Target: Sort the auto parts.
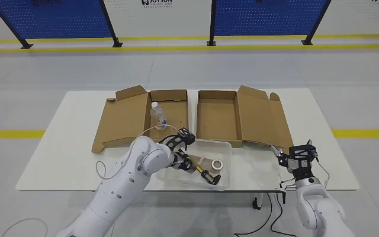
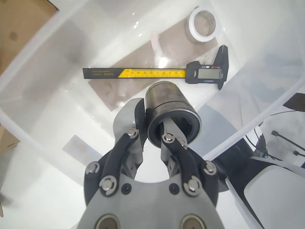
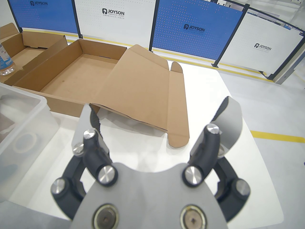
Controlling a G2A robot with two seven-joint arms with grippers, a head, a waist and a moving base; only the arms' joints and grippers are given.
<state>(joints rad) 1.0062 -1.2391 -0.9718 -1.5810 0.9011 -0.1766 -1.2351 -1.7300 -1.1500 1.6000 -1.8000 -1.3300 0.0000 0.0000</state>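
Left pincer [image 2: 155,115] clamps a metal sleeve [image 2: 166,98] by its wall, one fingertip seemingly hidden inside; right pincer [image 3: 158,106] gapes.

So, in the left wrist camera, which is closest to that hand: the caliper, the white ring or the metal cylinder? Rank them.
1. The metal cylinder: gripped in the left hand.
2. The caliper: lying just beyond the cylinder.
3. The white ring: farthest, past the caliper's display end.

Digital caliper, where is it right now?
In the left wrist view the digital caliper lies flat on the floor of the clear bin, between the white ring and the linear bearing held by the left gripper.
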